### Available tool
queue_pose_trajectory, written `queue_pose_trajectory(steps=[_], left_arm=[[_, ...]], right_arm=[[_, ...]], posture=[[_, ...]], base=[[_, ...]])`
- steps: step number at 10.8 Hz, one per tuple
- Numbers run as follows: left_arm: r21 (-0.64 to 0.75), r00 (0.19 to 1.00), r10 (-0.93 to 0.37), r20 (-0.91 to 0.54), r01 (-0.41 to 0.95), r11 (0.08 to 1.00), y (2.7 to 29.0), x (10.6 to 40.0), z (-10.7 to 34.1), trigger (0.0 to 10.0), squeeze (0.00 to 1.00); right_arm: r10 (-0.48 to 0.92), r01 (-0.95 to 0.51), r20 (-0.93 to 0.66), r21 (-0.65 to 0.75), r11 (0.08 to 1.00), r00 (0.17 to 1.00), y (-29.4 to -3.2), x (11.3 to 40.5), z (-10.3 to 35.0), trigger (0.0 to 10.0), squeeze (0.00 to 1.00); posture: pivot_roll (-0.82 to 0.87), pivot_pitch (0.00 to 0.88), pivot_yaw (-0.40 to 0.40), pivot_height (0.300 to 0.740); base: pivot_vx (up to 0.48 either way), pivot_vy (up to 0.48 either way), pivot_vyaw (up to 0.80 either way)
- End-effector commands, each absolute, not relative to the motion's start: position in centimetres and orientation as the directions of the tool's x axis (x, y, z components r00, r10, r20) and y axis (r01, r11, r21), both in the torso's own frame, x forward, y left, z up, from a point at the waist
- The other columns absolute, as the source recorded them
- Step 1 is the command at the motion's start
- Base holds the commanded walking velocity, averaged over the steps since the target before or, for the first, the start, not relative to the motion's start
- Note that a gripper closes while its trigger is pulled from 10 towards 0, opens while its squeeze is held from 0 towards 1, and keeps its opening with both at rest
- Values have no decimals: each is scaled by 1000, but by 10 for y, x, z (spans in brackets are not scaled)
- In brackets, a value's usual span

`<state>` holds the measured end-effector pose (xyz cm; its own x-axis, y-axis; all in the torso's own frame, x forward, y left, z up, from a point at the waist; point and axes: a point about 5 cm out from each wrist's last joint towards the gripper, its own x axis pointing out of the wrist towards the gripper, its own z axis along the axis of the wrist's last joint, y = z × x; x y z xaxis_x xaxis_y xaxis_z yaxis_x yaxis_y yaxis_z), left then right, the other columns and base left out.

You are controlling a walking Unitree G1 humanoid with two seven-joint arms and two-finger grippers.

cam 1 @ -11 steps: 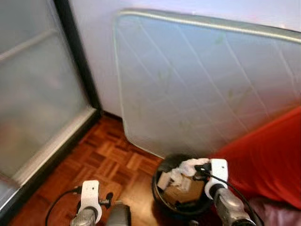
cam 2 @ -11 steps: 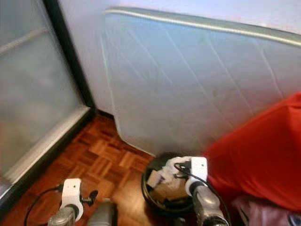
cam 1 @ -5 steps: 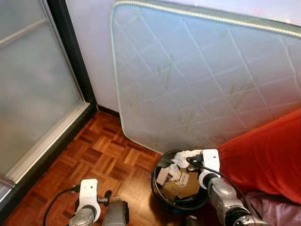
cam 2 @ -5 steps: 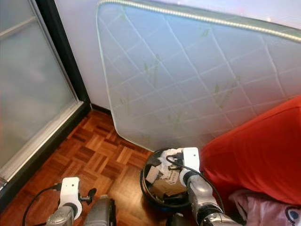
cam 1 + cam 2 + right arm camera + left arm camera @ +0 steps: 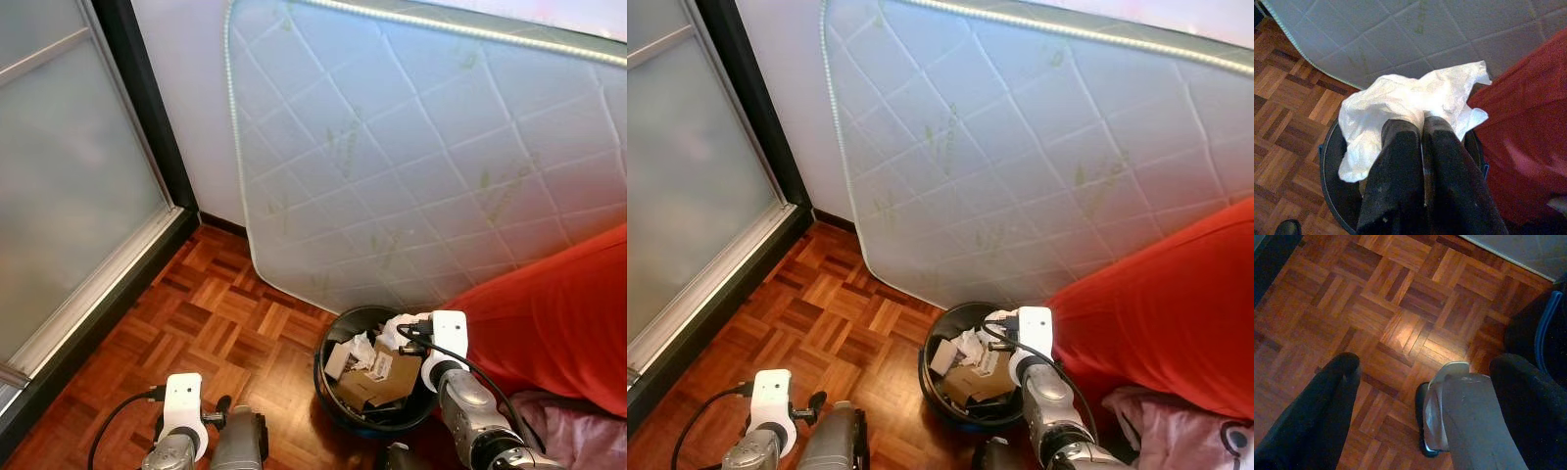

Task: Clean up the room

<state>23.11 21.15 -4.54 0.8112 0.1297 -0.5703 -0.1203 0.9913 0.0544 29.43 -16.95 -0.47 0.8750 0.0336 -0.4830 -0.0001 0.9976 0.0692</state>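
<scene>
A black trash bin [image 5: 329, 345] stands on the parquet floor, holding cardboard [image 5: 380, 380] and paper scraps. My right gripper [image 5: 1422, 125] is shut on a crumpled white paper [image 5: 1400, 98], held just above the bin's rim [image 5: 1327, 161] on the side nearest the red cover. In the eye views the paper [image 5: 397, 328] sits partly behind the right wrist [image 5: 449, 333]. My left gripper [image 5: 1425, 367] hangs low over the floor, open, with nothing between its fingers [image 5: 1337, 382]. My own grey foot [image 5: 1449, 406] shows beneath it.
A white quilted mattress [image 5: 421, 147] leans on the wall right behind the bin. A red cover [image 5: 558, 323] lies to the right, with pink cloth [image 5: 588, 431] below it. A frosted sliding door [image 5: 69, 176] runs along the left. Open parquet [image 5: 225, 313] lies left of the bin.
The whole picture has shifted and sharpened as the camera moved. My right gripper stays shut on the white paper over the bin. The left arm hangs as before.
</scene>
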Motion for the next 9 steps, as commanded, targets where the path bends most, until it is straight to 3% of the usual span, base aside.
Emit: queue_pose_trajectory(steps=[1, 7, 8, 9], left_arm=[[58, 786, 141, -602, -133, 989, 215, 222, -52, 10000, 0], [61, 789, 139, -598, -128, 990, 215, 224, -50, 10000, 0], [62, 789, 138, -598, -126, 990, 215, 225, -50, 10000, 0], [64, 790, 139, -597, -126, 990, 216, 227, -49, 10000, 0]], right_arm=[[11, 25, -515, 64, 998, 857, -174, 288, -11, 10000, 1000], [-12, 43, -531, 46, 998, 847, -181, 282, -16, 10000, 1000], [-8, 39, -532, 47, 998, 846, -181, 281, -16, 10000, 804], [-3, 45, -537, 65, 997, 843, -182, 278, -19, 10000, 0]], posture=[[189, 184, -72, 652], [190, 179, -73, 652], [190, 174, -72, 652], [194, 159, -67, 652]], base=[[0, 0, 0], [0, 0, 0], [0, 0, 0], [0, 0, 0]])
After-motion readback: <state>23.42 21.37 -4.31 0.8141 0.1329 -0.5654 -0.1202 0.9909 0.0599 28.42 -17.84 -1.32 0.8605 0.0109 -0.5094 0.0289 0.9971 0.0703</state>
